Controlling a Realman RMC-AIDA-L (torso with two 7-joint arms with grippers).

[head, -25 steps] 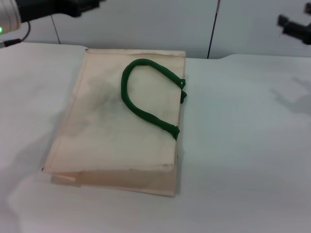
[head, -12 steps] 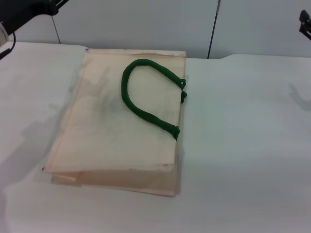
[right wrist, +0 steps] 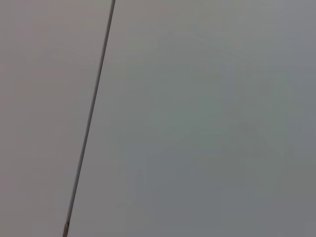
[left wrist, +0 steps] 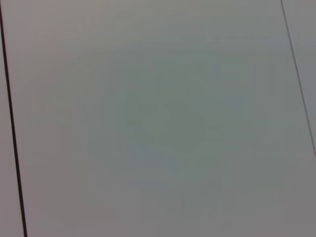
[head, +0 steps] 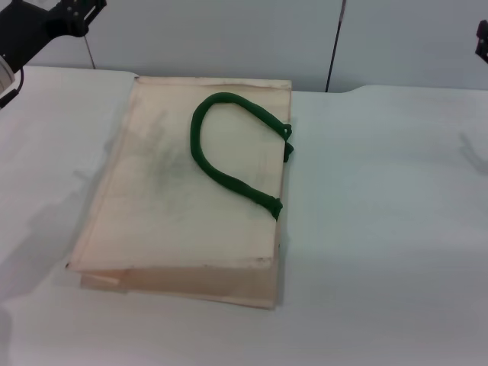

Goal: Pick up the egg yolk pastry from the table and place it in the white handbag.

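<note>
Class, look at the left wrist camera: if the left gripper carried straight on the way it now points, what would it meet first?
Probably the plain grey wall panel: it fills the left wrist view, with nothing in front. In the head view the left gripper sits raised at the table's far left corner, well off the handbag. Depth is unclear.

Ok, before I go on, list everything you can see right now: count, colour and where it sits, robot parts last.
white handbag: one, cream with grey smudges, lying flat on the table left of centre.
rope handles: dark green, one loop lying on top of the bag, ends at its right edge.
table: one, white, spanning the head view.
wall panels: pale grey with dark seams, behind the table; both wrist views show only these.
egg yolk pastry: none visible in any view.
left gripper: black, raised at the top left corner.
right gripper: black, only a sliver at the right edge.
</note>
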